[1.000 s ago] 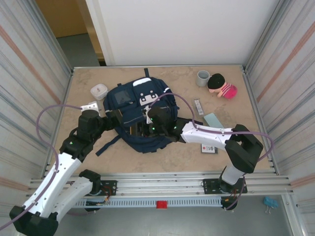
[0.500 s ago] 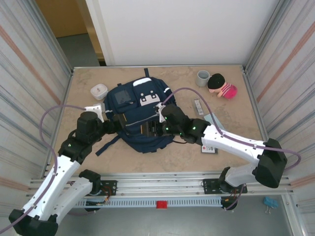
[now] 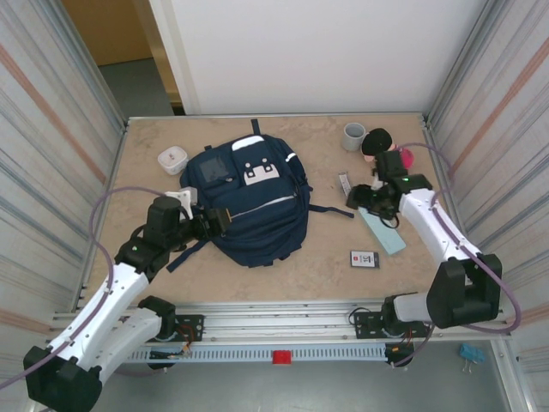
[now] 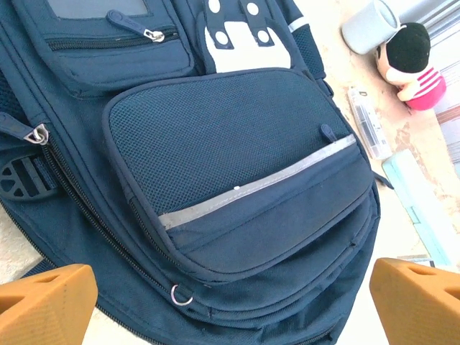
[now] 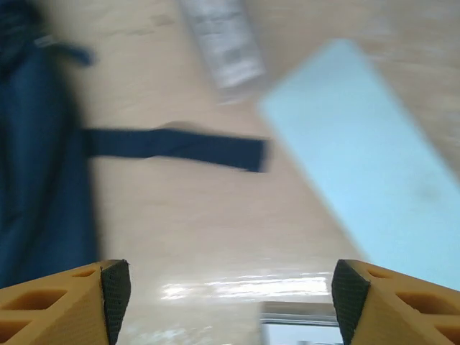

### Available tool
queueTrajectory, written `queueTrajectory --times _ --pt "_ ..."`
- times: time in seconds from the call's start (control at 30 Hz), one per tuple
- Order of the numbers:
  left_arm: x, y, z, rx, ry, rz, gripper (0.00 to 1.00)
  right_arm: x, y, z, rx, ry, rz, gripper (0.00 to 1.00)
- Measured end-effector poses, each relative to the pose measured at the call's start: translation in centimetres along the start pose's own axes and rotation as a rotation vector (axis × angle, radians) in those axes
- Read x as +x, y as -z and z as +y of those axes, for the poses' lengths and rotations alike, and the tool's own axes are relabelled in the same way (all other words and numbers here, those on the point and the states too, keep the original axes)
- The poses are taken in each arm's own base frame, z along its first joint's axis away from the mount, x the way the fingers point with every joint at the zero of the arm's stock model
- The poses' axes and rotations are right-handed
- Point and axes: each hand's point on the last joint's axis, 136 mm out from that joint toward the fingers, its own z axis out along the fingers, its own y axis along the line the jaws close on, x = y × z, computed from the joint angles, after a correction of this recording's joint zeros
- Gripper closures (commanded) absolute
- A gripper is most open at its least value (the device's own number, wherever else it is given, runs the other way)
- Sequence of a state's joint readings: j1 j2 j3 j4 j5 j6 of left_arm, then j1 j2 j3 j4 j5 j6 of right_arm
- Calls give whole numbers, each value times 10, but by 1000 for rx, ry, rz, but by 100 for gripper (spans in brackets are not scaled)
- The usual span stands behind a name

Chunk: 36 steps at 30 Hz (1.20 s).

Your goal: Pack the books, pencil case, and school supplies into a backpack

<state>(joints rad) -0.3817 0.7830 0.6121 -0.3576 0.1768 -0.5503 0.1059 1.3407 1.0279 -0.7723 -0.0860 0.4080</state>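
Found book point(image 3: 383, 232) flat on surface point(image 3: 317, 275), well right of backpack point(image 3: 249, 202). Poised right hand point(image 3: 365, 199) above its far end, parted, empty; left hand point(image 3: 216, 221) wide, empty, at backpack. Judged pickup step; next called for descent, pinch.

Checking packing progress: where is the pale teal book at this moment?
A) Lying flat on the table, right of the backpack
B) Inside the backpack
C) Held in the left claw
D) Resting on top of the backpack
A: the teal book lies flat on the table, to the right of the backpack and apart from it, with nothing gripping it.
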Motion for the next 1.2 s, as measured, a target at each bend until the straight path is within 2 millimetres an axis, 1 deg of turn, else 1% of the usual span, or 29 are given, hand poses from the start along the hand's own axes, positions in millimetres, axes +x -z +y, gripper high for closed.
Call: queueTrajectory --times 0.03,0.1,0.2,0.27,0.37,0.53,0.6,0.63,0.77,0.97,1.03,1.1,1.2 --pt "0 0 0 2 0 -3 3 0 -4 -19 17 -42 15 23" --pt "-2 0 -2 10 1 -11 3 1 -12 -50 36 -124 43 20" --pt "-3 0 -3 14 0 -15 3 3 -24 -81 41 -222 74 15" --pt "-3 0 -3 14 1 -15 3 -2 -32 -93 30 -266 78 13" --pt "-4 -1 -3 19 2 -24 3 -10 -48 -99 20 -286 82 11" --pt "-5 -2 -3 23 7 -31 3 -23 -78 -100 -2 -295 118 8" --pt "-5 -1 -3 19 7 -32 3 -24 -86 -98 -17 -296 131 7" --pt "-5 -1 -3 19 7 -32 3 -23 -87 -97 -18 -295 135 6" --pt "-6 -1 -3 14 5 -38 3 -18 -86 -85 -31 -264 141 6" --pt "-7 0 -3 17 4 -43 3 15 -71 -50 -40 -173 181 6" --pt "-7 0 -4 19 5 -45 3 22 -65 -41 -25 -129 188 5" --pt "-7 0 -4 22 10 -48 4 29 -61 -37 13 -85 195 4" --pt "-6 -1 -3 25 14 -53 3 34 -58 -40 82 -36 207 3"
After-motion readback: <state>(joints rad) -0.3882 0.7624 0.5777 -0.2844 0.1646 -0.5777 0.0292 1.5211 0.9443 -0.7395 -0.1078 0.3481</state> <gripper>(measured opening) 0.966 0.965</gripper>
